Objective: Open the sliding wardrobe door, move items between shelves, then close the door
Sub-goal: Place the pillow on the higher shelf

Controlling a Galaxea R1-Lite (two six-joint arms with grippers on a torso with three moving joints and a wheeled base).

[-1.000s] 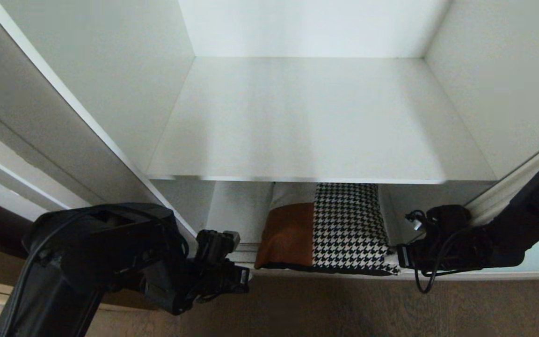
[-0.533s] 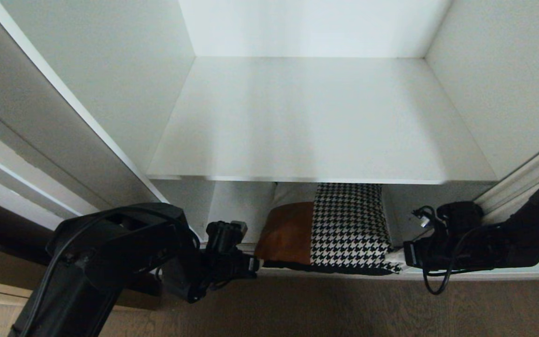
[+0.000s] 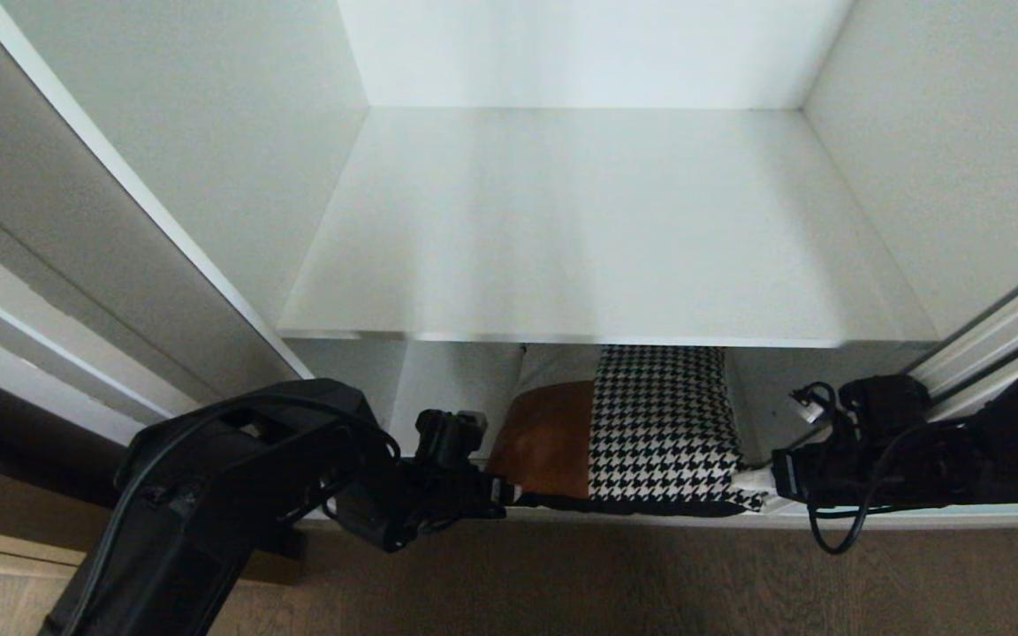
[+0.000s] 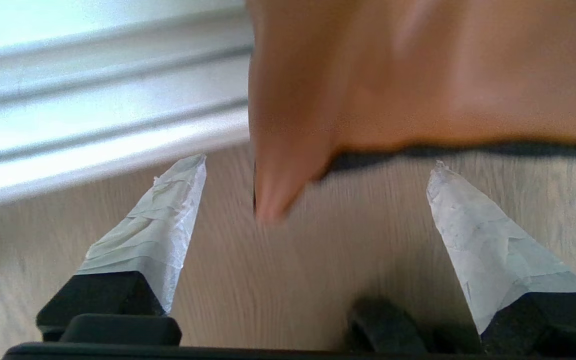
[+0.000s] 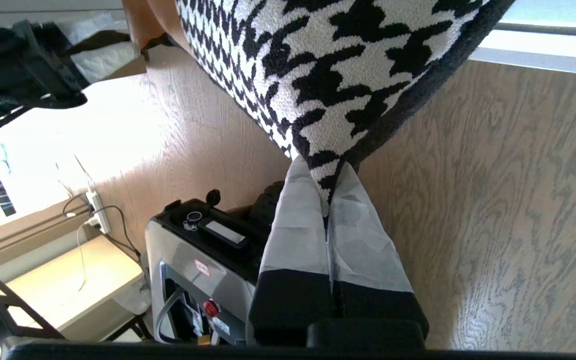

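Head view: the bag (image 3: pixel 628 433) lies on the low shelf (image 3: pixel 460 389), under the upper shelf (image 3: pixel 597 230). The left gripper (image 3: pixel 502 491) is at the bag's brown corner. The right gripper (image 3: pixel 761 481) is at its checked corner.

Left wrist view: the left fingers (image 4: pixel 168 220) are spread wide, either side of the brown corner (image 4: pixel 278 190), not touching it.

Right wrist view: the right fingers (image 5: pixel 298 220) are pressed together, pinching the bag's checked corner (image 5: pixel 325 172)

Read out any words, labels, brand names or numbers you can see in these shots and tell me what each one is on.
None can be read.
Grey machine on the floor, in the right wrist view: a small red and white sticker and a pale panel on top, both too small to read.
Houndstooth bag: pattern only, no lettering.
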